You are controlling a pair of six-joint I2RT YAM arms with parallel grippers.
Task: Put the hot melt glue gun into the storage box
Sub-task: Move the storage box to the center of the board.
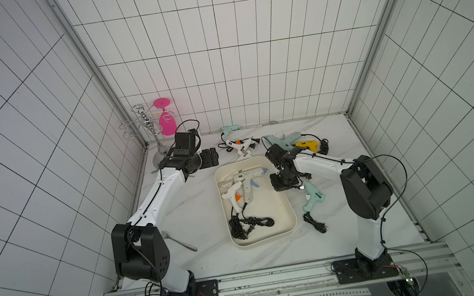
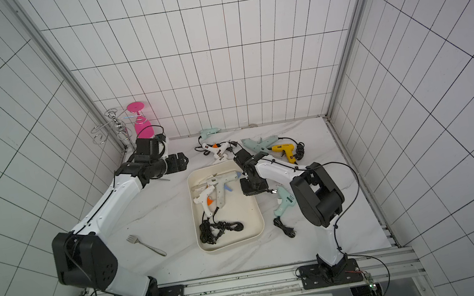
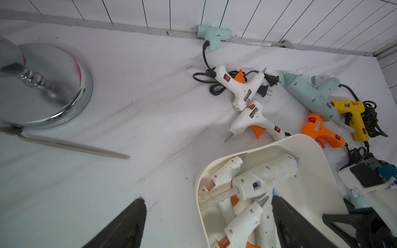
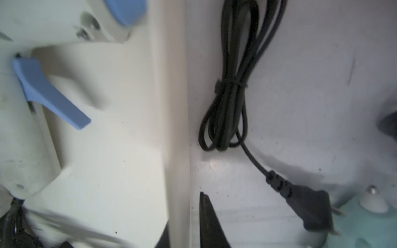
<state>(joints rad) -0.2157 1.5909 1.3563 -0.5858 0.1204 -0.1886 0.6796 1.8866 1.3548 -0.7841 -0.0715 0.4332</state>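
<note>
Seven glue guns (image 1: 307, 145) sit out on the worktop (image 1: 201, 217), a mint one (image 1: 313, 196) just beside the right jaws clamped on the box (image 1: 273, 207) wall, a few white ones (image 1: 247, 185) already inside, left jaws gaping empty.

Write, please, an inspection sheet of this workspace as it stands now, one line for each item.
Surface: white marbled tabletop, small dark specks.
Job's things: storage box central, white glue guns inside; mint guns, yellow gun, orange gun, two white guns outside.
Clutter: fork; pink glass hanging on chrome rack.
Grippers: left gripper open, empty; right gripper shut across the box's side wall.
Cables: black cords coiled in box; bundled cord beside it.
Surroundings: white tiled walls.
</note>
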